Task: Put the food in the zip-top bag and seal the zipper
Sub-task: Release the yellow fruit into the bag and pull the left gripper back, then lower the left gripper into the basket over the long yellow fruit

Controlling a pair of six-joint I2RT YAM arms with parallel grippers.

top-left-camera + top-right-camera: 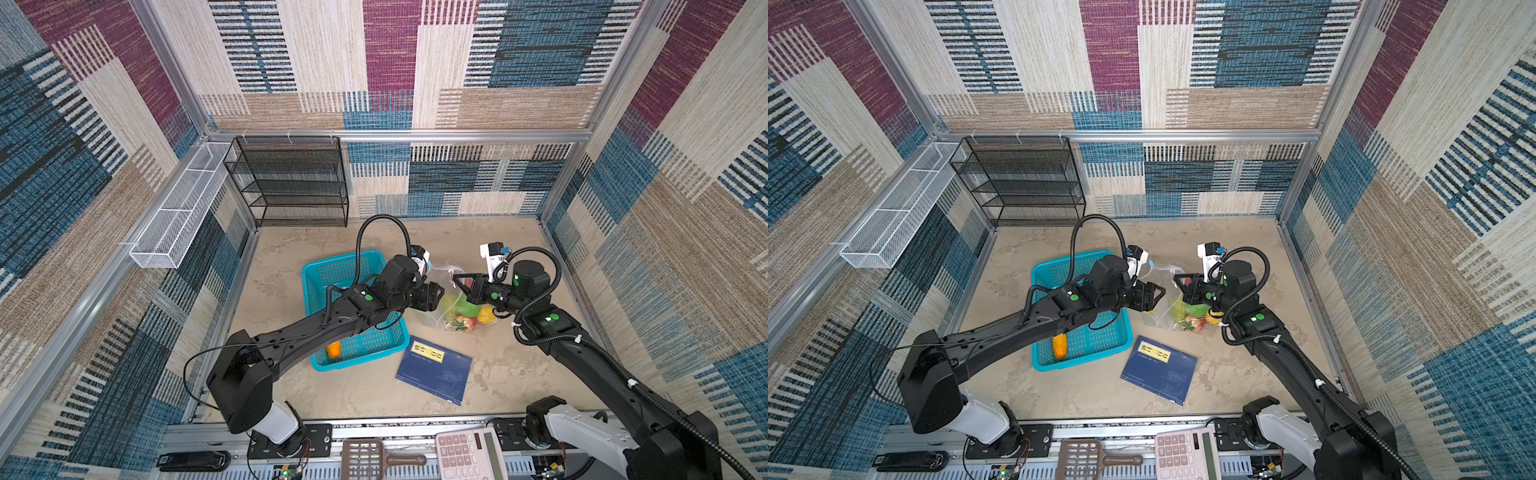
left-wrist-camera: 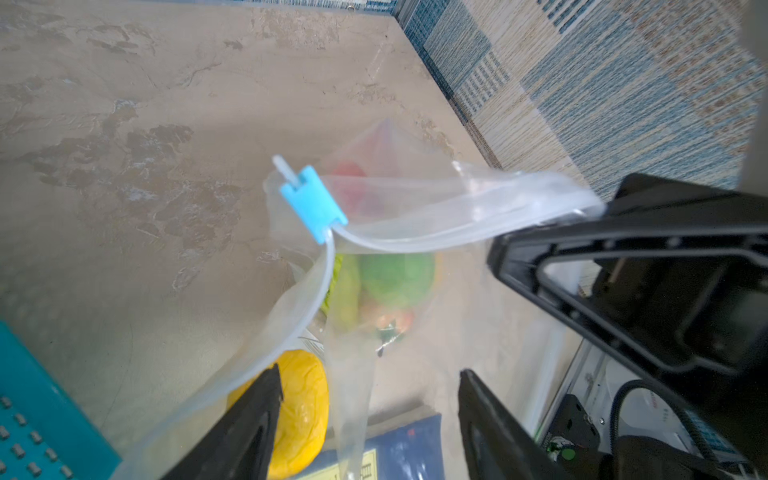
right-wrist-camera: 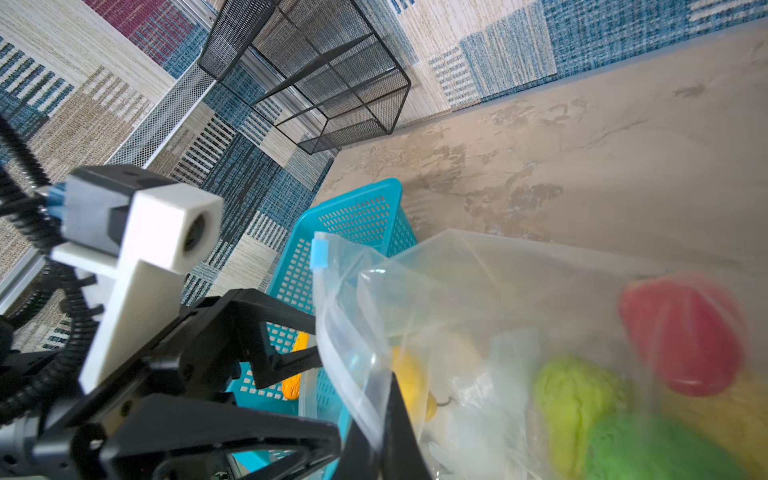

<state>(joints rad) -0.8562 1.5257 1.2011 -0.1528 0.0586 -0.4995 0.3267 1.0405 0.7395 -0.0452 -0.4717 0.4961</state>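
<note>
The clear zip-top bag [image 1: 449, 286] lies on the table between my two grippers, with its mouth held up. Through the plastic I see green, yellow and red food [image 1: 466, 309]. The left gripper [image 2: 370, 372] is open at the bag's mouth. A yellow food piece [image 2: 301, 411] sits beside one finger, well apart from the other. My right gripper [image 3: 380, 432] is shut on the bag's rim strip. The zipper [image 2: 436, 237] is parted, and its light-blue slider [image 2: 313, 210] stands at one end. An orange food piece [image 1: 333, 350] lies in the teal basket [image 1: 332, 270].
A blue book [image 1: 434, 368] lies in front of the bag. A black wire shelf [image 1: 291, 183] stands at the back wall and a white mesh tray [image 1: 178, 212] hangs on the left wall. A calculator [image 1: 469, 455] and a brown scoop [image 1: 370, 459] rest at the front edge.
</note>
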